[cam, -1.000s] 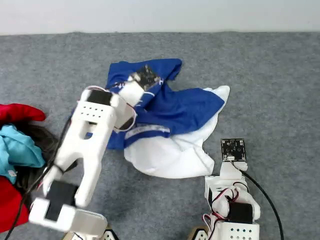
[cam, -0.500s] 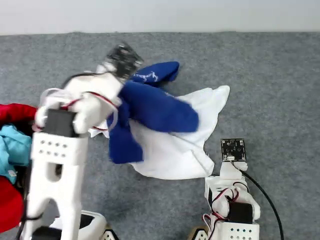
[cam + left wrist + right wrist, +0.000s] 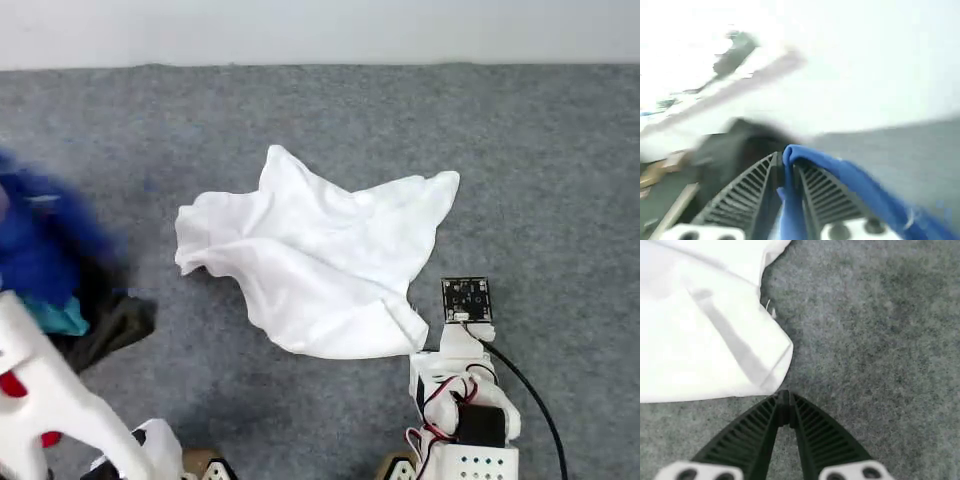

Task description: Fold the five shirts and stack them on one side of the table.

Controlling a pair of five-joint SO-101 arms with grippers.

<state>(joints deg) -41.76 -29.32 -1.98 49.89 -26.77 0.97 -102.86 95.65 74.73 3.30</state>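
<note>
Grey, fuzzy surface [image 3: 560,180] from side to side, with a plain white wall [image 3: 320,30] along its far edge. At the left edge, the left end effector [image 3: 785,161] clamped tight on a fold of the blue shirt [image 3: 840,175], with the cloth trailing from it. Right by it, at that same edge, a heap made of a teal shirt [image 3: 62,318], a dark shirt [image 3: 118,322] and a bit of red shirt [image 3: 10,385]. Bare grey strip between that heap and the white shirt [image 3: 320,260]. White shirt crumpled in the middle of the surface, well apart from the left end effector, one corner just beside the right end effector [image 3: 784,402]. Right end effector pressed together, holding nothing, low over bare surface. Lots of open grey room past it, out to the right edge and up to the wall.
</note>
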